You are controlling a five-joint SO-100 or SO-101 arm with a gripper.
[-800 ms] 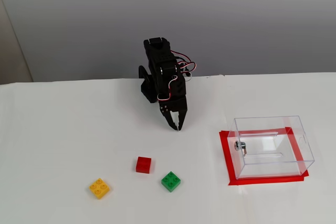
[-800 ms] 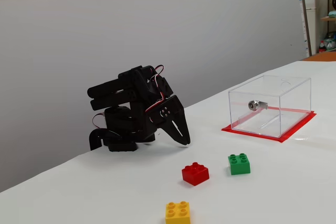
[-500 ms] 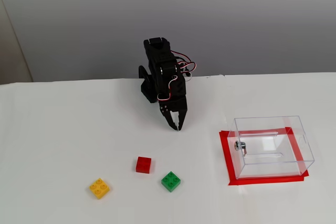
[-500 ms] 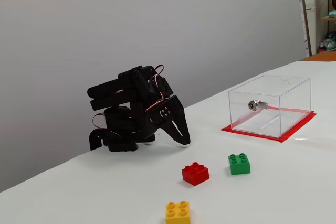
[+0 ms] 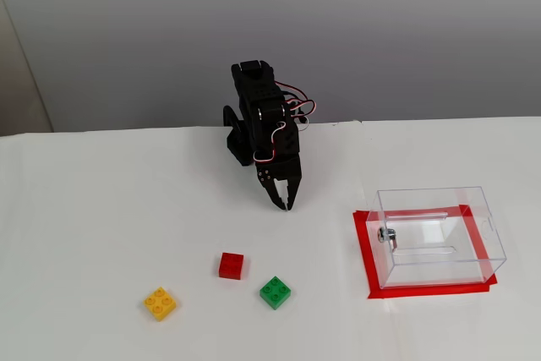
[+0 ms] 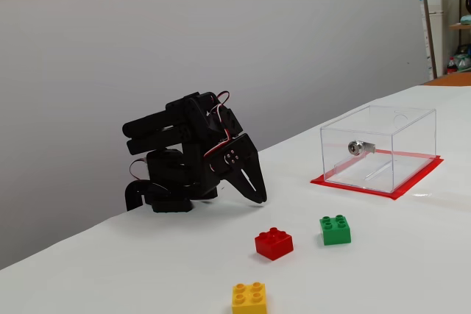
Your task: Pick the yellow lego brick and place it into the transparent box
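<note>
The yellow lego brick [image 5: 161, 303] [image 6: 249, 297] lies on the white table near the front, left of the other bricks in a fixed view. The transparent box [image 5: 438, 236] [image 6: 379, 148] stands on a red mat at the right with nothing inside it, a small metal knob on its side. My black gripper [image 5: 286, 204] [image 6: 260, 198] is folded down by the arm's base, tips close to the table, shut with nothing in it. It hangs well behind the bricks and left of the box.
A red brick [image 5: 231, 265] [image 6: 274, 243] and a green brick [image 5: 275, 292] [image 6: 335, 229] lie between the yellow brick and the box. The arm's base [image 6: 165, 193] sits at the table's rear edge against a grey wall.
</note>
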